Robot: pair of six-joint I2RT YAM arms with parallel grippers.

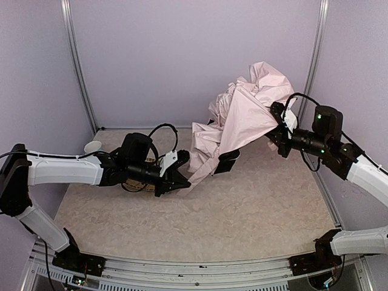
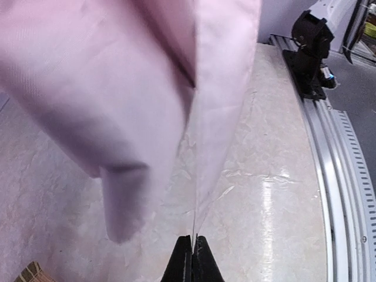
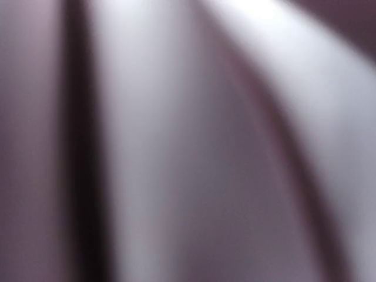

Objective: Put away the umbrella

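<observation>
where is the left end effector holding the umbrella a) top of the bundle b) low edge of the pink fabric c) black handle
b: the left end effector is shut on a thin low edge of the umbrella, well above the table.

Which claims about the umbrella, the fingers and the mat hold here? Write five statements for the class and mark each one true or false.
1. The umbrella is pale pink. True.
2. The umbrella lies flat and neatly folded. False: it is crumpled and raised, with most of it off the table.
3. The left fingers are shut on a thin edge of the umbrella. True.
4. The right wrist view shows the table sharply. False: it shows only blurred fabric.
5. A woven mat lies at the right edge of the table. False: the mat lies on the left, near the left fingers.
</observation>
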